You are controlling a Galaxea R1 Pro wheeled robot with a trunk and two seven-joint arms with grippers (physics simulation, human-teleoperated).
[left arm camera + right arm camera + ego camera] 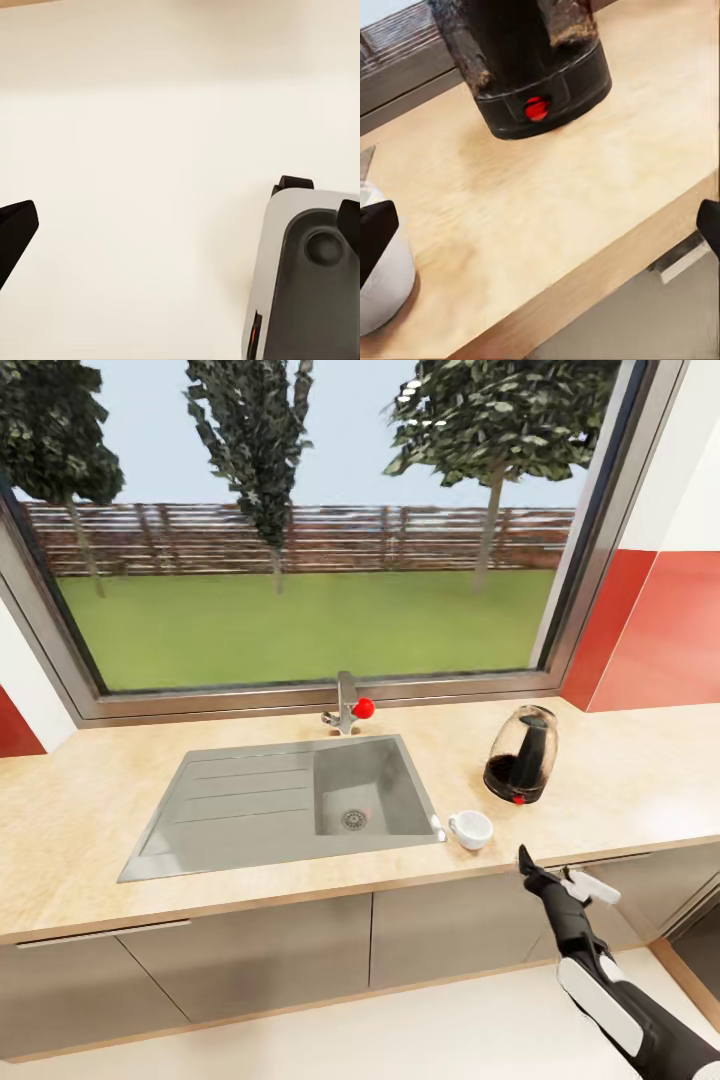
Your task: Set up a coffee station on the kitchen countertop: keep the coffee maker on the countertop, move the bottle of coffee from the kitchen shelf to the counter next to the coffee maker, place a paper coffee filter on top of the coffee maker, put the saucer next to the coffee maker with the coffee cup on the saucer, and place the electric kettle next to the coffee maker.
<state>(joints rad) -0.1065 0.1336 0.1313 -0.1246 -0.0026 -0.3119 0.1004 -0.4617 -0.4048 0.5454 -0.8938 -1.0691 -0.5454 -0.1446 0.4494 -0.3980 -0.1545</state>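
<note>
Head view first, and nearest the camera the right arm's black-and-white gripper (543,875) reaches up from the lower right, hanging just below the front edge of the long light wood-grain kitchen countertop (90,830), in front of the grey cabinet fronts (270,950). Its jaws stand spread with nothing between them; in the right wrist view the two dark fingertips (375,232) sit at opposite edges with bare worktop in the gap. Just past that edge, on the counter, there's the small white coffee cup with handle (470,828), upright, right beside the front right corner of the grey steel sink with drainboard (240,800); the wrist camera catches its white wall (386,277) close by one fingertip. A little further back and to the right stands the rounded clear-glass electric kettle with black base, black handle and red switch (522,756), upright, handle facing forward, near the cup but apart from it; the right wrist view looks straight at its base and red switch (536,109). Behind the sink, the steel tap with a red knob (348,710) stands at the sill, and beyond it the big window (300,560) shows lawn, fence and trees. Left wrist view now: the left gripper (180,232) hangs over a pale floor, jaws wide apart, empty.
</note>
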